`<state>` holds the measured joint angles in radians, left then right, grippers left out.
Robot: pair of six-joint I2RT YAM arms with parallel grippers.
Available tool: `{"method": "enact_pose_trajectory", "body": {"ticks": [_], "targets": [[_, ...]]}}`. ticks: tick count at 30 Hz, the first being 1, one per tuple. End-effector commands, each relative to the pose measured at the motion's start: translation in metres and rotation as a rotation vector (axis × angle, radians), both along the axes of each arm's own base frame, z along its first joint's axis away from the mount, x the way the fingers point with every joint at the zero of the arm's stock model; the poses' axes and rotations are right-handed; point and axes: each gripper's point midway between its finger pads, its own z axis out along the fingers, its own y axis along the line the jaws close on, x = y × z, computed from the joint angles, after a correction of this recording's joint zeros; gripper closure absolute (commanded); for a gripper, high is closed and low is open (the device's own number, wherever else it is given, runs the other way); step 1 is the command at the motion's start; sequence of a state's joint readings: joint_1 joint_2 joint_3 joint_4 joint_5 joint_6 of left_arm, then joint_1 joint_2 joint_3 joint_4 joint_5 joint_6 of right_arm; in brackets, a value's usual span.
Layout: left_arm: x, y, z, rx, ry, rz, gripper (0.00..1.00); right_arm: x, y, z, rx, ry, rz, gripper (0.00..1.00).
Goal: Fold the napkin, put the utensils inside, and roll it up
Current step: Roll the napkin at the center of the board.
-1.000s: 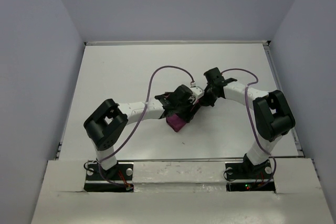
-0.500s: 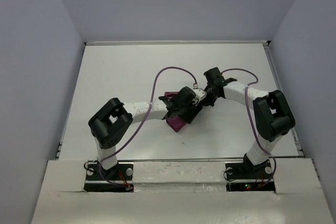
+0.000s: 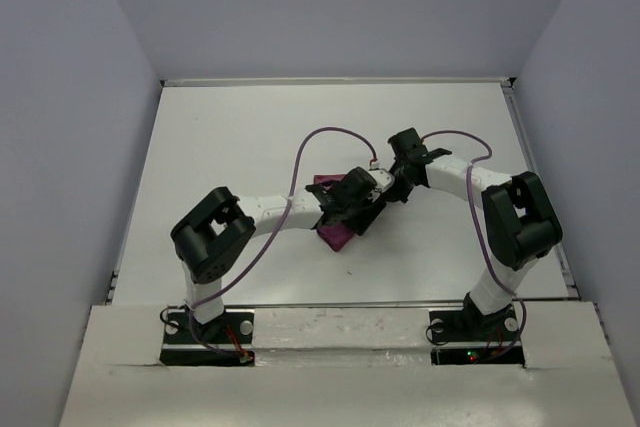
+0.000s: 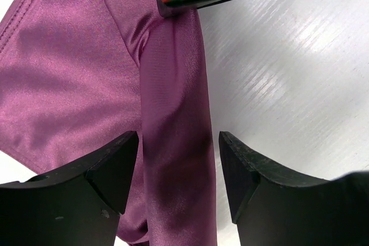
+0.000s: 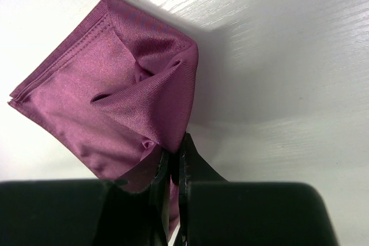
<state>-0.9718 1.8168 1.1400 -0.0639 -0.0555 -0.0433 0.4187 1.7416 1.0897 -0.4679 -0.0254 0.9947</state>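
The napkin (image 5: 109,102) is found near the middle of the table (image 3: 230,137), gathered into a loose, partly folded bundle between the two arms. The right gripper (image 5: 173,162) is clamped tight on a bunched corner of the cloth, and a raised fold is drawn out from that pinch. The left gripper (image 4: 176,141) is held wide apart and grasps nothing; its jaws are set astride the raised fold, one on each side, with the cloth lying between them untouched. The utensils are not seen in any view, and whether they are already wrapped inside cannot be told. The step in hand is judged to be a fresh grip on the fold so that the rolling can be carried on. To do it well, the left jaws should be lowered until the whole thickness of the ridge is enclosed, not only its top layer, and should be closed only once the ridge is centred between them. The right pinch is best kept firm until that grip is made, so that the fold is not allowed to slacken or spring open. Any cutlery inside should be caught along with the cloth. As for direction, the ridge's long axis is seen in the left wrist view to run straight away from the left jaws toward the right gripper, while the flatter, doubled part of the cloth is spread off to one side of it, its hemmed corner pointed away from the right pinch.
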Motion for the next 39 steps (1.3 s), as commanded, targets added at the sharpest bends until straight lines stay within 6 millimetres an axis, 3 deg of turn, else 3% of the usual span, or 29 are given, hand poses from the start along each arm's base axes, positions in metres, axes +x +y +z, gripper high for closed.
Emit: {"method": "enact_pose_trajectory", "body": {"ticks": [1, 17, 19, 22, 25, 28, 29, 35, 39], "targets": [[0.008, -0.008, 0.014, -0.006, -0.048, -0.001, 0.3, 0.011, 0.011, 0.016, 0.025, -0.047, 0.001, 0.99], [0.008, -0.006, 0.013, 0.076, -0.123, 0.018, 0.33, 0.013, 0.012, 0.019, 0.031, -0.054, -0.007, 0.99], [0.008, -0.005, 0.012, 0.082, -0.125, 0.02, 0.39, 0.013, 0.012, 0.019, 0.031, -0.054, -0.008, 0.99], [0.008, -0.005, 0.013, 0.08, -0.12, 0.016, 0.59, 0.012, 0.012, 0.019, 0.031, -0.053, -0.008, 0.99], [0.004, -0.005, 0.009, 0.096, -0.112, -0.018, 0.68, 0.012, 0.012, 0.019, 0.033, -0.053, -0.005, 0.99], [0.001, -0.006, 0.008, 0.094, -0.1, -0.041, 0.87, 0.01, 0.011, 0.018, 0.03, -0.051, -0.008, 0.99], [-0.001, -0.006, 0.007, 0.095, -0.095, -0.058, 0.97, 0.009, 0.01, 0.018, 0.029, -0.052, -0.006, 0.99], [-0.028, -0.019, -0.002, 0.029, 0.072, -0.221, 1.0, 0.01, 0.008, 0.021, 0.023, -0.07, -0.013, 0.99], [-0.032, -0.016, 0.001, -0.036, 0.146, -0.243, 1.0, 0.01, 0.008, 0.026, 0.033, -0.082, -0.021, 0.94]]}}
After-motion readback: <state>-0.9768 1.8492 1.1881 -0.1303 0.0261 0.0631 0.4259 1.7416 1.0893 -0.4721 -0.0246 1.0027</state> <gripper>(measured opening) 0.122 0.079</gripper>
